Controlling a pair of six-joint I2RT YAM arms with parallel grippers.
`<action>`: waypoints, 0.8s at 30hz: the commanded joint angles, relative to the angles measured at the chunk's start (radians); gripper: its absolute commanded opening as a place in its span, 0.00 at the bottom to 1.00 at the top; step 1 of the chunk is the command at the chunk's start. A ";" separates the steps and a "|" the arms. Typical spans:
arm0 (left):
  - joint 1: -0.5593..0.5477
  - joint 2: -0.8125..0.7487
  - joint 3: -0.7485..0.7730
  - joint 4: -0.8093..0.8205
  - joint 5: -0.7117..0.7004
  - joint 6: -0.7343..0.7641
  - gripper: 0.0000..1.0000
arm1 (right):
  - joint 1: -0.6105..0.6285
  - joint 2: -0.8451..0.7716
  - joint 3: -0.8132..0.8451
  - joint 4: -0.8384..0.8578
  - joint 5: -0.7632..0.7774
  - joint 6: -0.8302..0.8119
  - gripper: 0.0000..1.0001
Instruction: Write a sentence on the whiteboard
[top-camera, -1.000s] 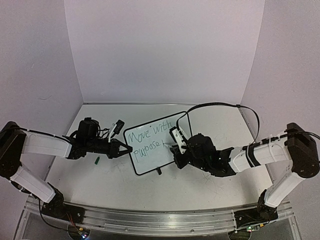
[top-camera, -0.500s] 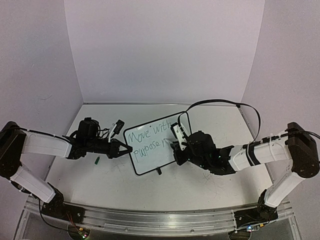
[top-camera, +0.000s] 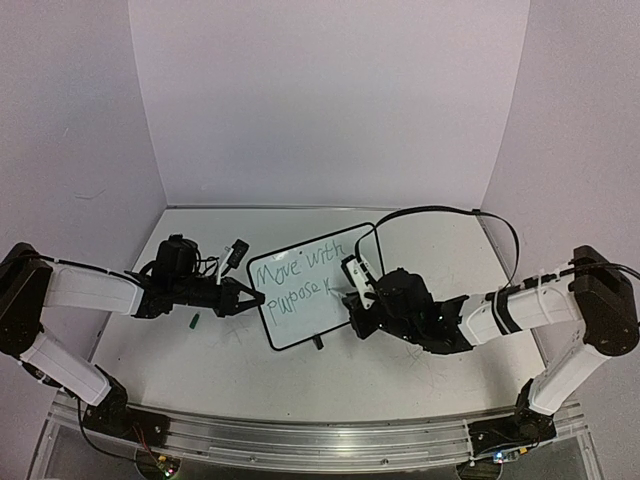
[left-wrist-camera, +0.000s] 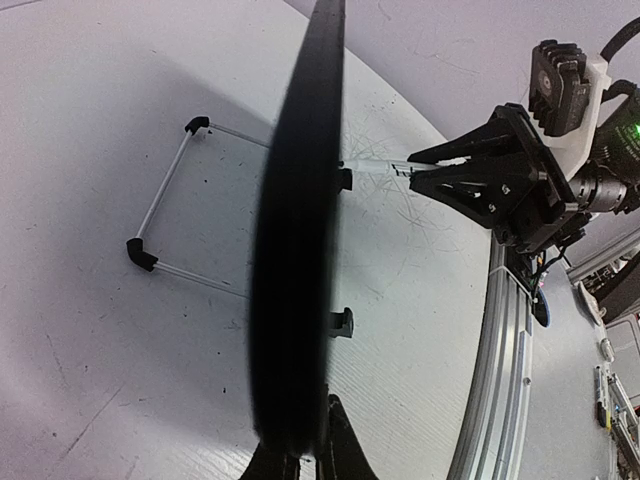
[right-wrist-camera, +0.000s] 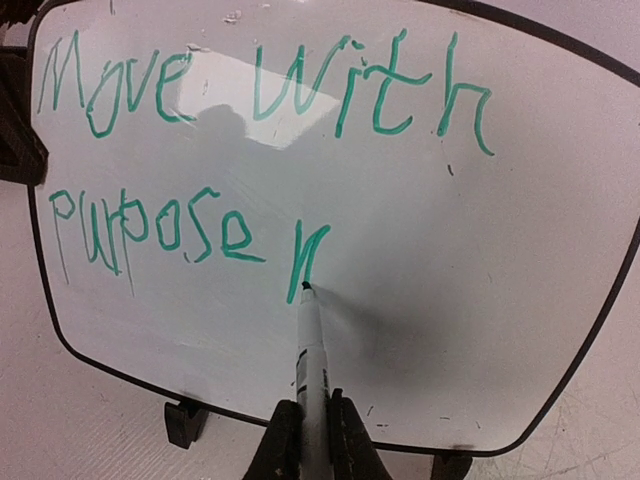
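The whiteboard (top-camera: 300, 310) stands tilted on its small black feet at mid-table, with "Move with purpose" in green on it and a fresh unfinished letter after that. My left gripper (top-camera: 252, 297) is shut on the board's left edge. In the left wrist view the board (left-wrist-camera: 295, 250) is a dark edge-on strip rising from the gripper (left-wrist-camera: 305, 465). My right gripper (top-camera: 351, 299) is shut on a white marker (right-wrist-camera: 310, 350). The marker's tip touches the whiteboard (right-wrist-camera: 480, 280) at the foot of the new green stroke, above the gripper (right-wrist-camera: 312, 432).
A small green marker cap (top-camera: 195, 321) lies on the table left of the board. A black cable (top-camera: 440, 210) loops above the right arm. A thin wire stand (left-wrist-camera: 165, 215) sits behind the board. The metal rail (left-wrist-camera: 500, 380) runs along the near edge.
The right gripper moved the marker up and back down beside "purpose", adding green strokes of a new letter. The left gripper and the board stayed put.
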 joint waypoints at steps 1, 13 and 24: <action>0.001 -0.008 0.021 -0.035 -0.059 0.059 0.00 | -0.010 -0.024 0.003 -0.028 0.018 0.007 0.00; 0.001 -0.004 0.022 -0.038 -0.061 0.059 0.00 | -0.038 -0.095 -0.014 0.026 -0.020 0.006 0.00; 0.000 -0.009 0.022 -0.039 -0.064 0.061 0.00 | -0.038 -0.049 0.012 0.063 -0.050 -0.026 0.00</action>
